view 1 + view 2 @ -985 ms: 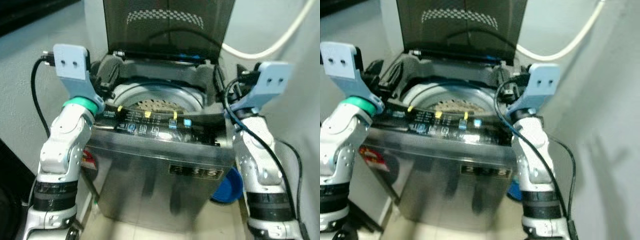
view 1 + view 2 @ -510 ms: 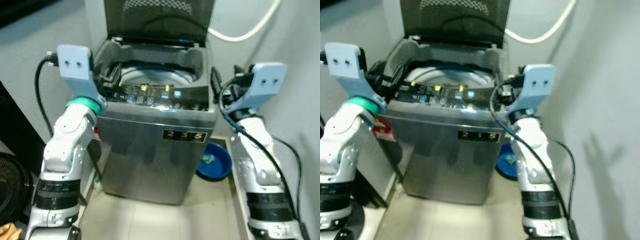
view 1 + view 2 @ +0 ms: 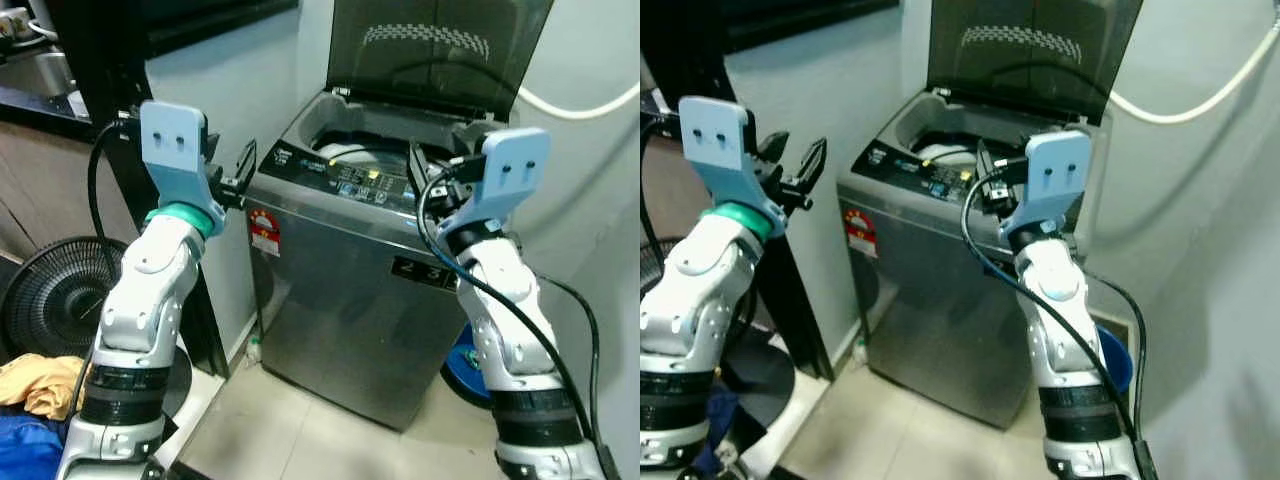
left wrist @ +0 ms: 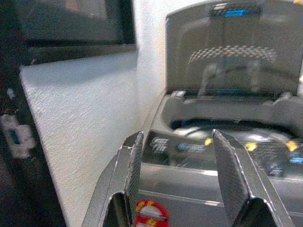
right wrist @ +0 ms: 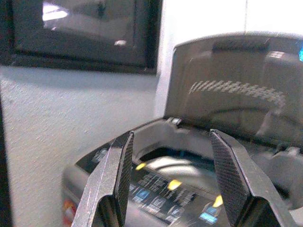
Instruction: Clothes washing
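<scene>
A grey top-loading washing machine (image 3: pixel 360 300) stands against the wall with its dark lid (image 3: pixel 440 50) raised, showing the drum rim and a lit control panel (image 3: pixel 365 180). My left gripper (image 3: pixel 235 175) is held up, open and empty, to the left of the machine's front corner. At the panel's right end my right gripper (image 3: pixel 425 175) is raised, also open and empty. Both wrist views look between the spread fingers (image 4: pixel 128 175) (image 5: pixel 118 175) toward the open machine. A yellow cloth (image 3: pixel 35 380) and a blue cloth (image 3: pixel 20 445) lie on the floor at lower left.
A black floor fan (image 3: pixel 60 300) stands left of the machine beside a dark cabinet post (image 3: pixel 110 100). A blue basin (image 3: pixel 465 365) sits on the floor behind my right arm. A white hose (image 3: pixel 580 105) runs along the right wall. Pale tiles (image 3: pixel 290 430) lie in front.
The camera has pulled back and swung left: the machine now looks smaller and sits further right, and the fan and floor clothes have come into view. Both arms stay raised and open.
</scene>
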Controlling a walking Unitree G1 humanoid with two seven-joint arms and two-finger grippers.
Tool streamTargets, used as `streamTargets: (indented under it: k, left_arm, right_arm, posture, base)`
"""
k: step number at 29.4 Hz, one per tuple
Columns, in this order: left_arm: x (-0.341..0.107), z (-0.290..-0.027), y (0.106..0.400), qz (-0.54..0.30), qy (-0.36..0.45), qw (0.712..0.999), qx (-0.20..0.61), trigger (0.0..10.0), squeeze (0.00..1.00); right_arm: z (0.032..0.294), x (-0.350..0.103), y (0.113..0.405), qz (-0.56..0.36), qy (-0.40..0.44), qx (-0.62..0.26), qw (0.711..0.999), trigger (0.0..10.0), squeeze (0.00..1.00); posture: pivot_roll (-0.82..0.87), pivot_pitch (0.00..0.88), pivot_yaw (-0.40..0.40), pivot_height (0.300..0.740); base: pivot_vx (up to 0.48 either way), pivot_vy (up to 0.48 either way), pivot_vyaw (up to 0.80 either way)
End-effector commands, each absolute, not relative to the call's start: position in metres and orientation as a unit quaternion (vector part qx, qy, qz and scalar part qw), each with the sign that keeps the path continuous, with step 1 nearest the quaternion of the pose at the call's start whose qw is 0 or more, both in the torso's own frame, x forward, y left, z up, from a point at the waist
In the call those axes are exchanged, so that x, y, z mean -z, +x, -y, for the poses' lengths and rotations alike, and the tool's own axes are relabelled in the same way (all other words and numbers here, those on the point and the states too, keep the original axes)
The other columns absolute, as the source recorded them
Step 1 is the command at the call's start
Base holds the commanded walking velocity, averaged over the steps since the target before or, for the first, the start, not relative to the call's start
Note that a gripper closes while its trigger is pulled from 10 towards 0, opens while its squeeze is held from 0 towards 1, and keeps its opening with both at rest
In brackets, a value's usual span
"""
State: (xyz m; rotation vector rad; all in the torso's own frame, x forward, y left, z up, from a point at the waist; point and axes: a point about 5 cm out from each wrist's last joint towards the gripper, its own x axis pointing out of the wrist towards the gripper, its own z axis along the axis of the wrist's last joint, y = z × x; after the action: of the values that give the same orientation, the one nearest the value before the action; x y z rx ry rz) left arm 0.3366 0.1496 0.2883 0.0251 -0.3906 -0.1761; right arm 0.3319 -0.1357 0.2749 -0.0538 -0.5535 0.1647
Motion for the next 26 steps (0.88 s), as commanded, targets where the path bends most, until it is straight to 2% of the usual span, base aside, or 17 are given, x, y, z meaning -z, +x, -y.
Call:
streamTargets:
  k: [1, 26]
  left_arm:
    - [-0.2812, -0.1475, 0.3369, 0.183, 0.022, 0.979, 0.091, 10.0, 0.0]
    - [-0.2733, -0.1453, 0.3352, 0.178, 0.033, 0.979, 0.093, 10.0, 0.0]
  right_arm:
    - [0.1393, -0.2705, 0.3319, 0.266, -0.027, -0.077, 0.96, 10.0, 0.0]
    - [0.1359, -0.2689, 0.332, 0.266, -0.025, -0.089, 0.96, 10.0, 0.0]
  posture:
    - [0.02, 0.037, 0.048, 0.74]
    - [0.03, 0.034, 0.044, 0.74]
  base:
    - [0.0, 0.0, 0.79]
    - [0.0, 0.0, 0.79]
